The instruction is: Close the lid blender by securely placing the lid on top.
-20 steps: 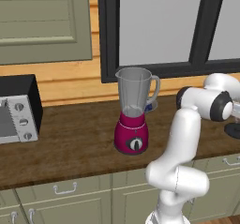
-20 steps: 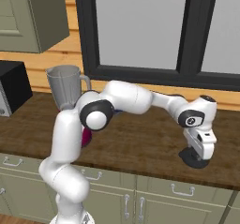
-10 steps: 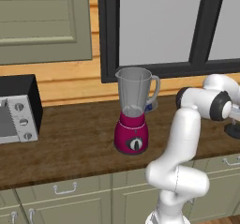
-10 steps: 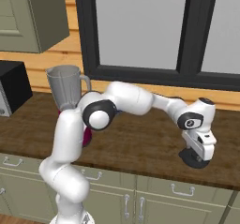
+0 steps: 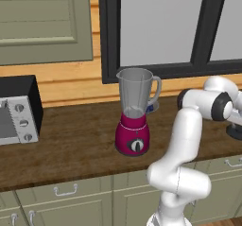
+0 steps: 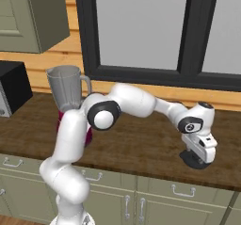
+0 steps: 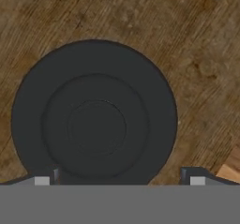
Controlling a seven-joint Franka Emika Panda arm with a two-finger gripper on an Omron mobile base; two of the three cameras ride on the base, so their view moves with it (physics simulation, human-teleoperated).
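Note:
The blender (image 5: 134, 121), a magenta base with a black dial under a tall clear jar, stands open-topped mid-counter; in the right base view the blender (image 6: 64, 88) is partly behind my arm. Far to its right the lid (image 6: 193, 162), a flat black disc, lies on the wooden counter near the front edge. My gripper (image 6: 198, 154) hangs straight over it, pointing down. In the hand view the lid (image 7: 93, 120) is large and close, and my gripper (image 7: 119, 180) is open with a fingertip on each side of the disc's edge. The lid (image 5: 235, 132) also peeks in at the right edge.
A silver-and-black toaster oven (image 5: 16, 109) sits at the counter's left end. A dark-framed window (image 6: 141, 26) runs behind the counter (image 5: 75, 144). The counter's front edge lies close to the lid, with cabinet drawers (image 6: 181, 191) below.
The hand has sunk slightly toward the lid. The jaws have stayed wide, and the blender and lid have not moved.

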